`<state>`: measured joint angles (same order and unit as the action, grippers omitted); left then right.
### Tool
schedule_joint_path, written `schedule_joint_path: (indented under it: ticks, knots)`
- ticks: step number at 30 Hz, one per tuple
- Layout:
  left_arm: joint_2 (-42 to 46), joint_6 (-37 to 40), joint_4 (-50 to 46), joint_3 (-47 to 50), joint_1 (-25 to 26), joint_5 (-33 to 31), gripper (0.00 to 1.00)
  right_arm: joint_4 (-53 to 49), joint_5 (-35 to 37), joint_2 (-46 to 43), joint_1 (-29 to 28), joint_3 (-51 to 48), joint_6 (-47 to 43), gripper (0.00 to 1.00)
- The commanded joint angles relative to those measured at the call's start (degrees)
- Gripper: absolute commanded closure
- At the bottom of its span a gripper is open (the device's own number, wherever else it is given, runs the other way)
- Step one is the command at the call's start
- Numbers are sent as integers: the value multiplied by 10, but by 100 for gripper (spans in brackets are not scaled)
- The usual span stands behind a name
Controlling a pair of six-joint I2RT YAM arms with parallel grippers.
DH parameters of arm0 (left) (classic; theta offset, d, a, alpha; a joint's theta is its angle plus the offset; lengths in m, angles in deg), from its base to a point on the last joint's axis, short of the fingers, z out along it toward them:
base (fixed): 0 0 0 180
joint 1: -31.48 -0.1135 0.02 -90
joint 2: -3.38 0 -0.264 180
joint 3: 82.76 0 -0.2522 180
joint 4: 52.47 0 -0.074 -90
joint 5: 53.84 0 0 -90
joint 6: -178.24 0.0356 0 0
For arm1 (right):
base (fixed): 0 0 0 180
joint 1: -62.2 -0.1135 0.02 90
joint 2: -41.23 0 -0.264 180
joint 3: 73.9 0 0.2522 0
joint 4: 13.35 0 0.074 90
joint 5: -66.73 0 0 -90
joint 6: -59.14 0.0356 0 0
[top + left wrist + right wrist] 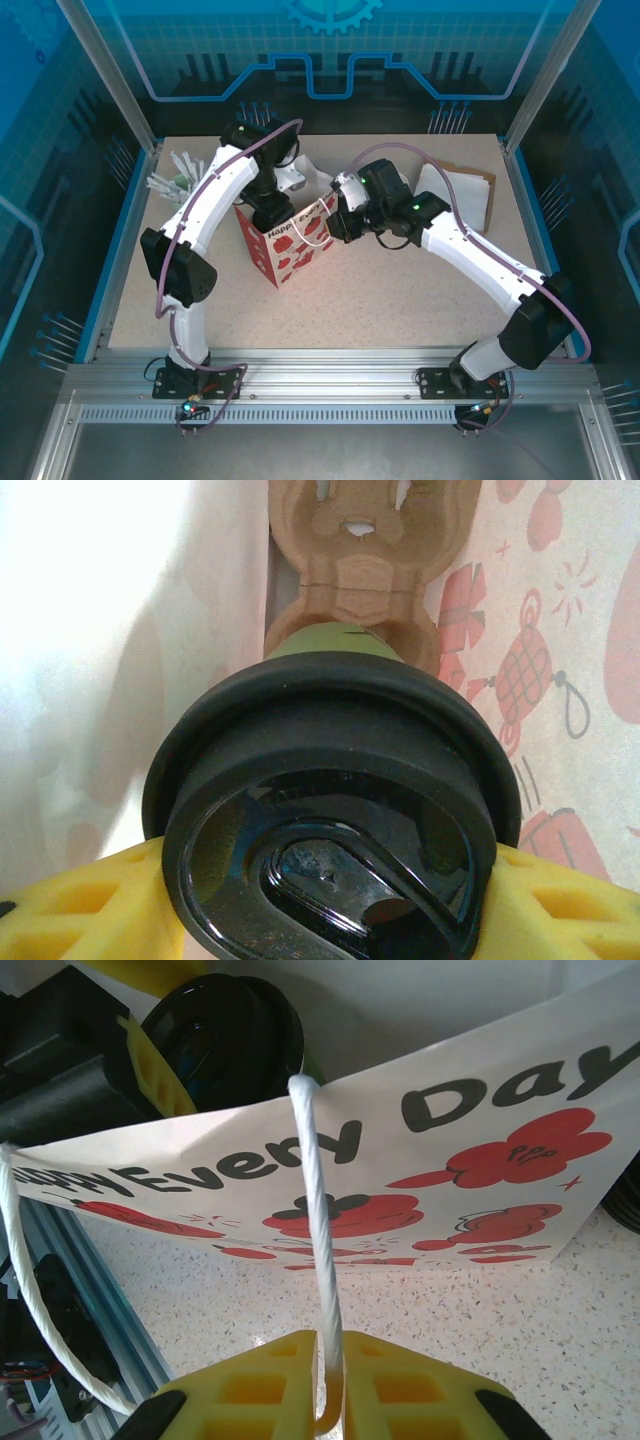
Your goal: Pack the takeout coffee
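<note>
Paper bag (470, 1190) "Happy Every Day"; right end effector (330, 1380) pinches handle (318, 1210); left end effector (320, 905) clamps cup (330, 730).

We find the red-printed white paper bag (290, 248) mid-table, its white cord handle (322, 1260) at its right, inside, the green paper cup with black plastic lid (330, 780) over a brown pulp carrier (365, 550), white and brown papers (462, 190) behind, rightward.

The paper bag (290, 250), with the left arm (215, 195) and right arm (480, 255) reaching it, blocks the bench's (400, 310) middle (slightly left); the near edge lies bare; paper sheets (455, 190) crowd the far-right corner.
</note>
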<state>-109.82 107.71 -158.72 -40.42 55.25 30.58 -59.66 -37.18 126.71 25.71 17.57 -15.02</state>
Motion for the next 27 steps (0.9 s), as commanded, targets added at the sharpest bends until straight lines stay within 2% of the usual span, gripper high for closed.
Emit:
schedule_joint_path:
  ticks: [1,27]
  knots:
    - [1,14,-12,9,-6,4,55,-10,-1,7,-10,20,-9,86]
    - [-15,8,24,47,-6,8,55,-9,-2,18,-17,22,-8,85]
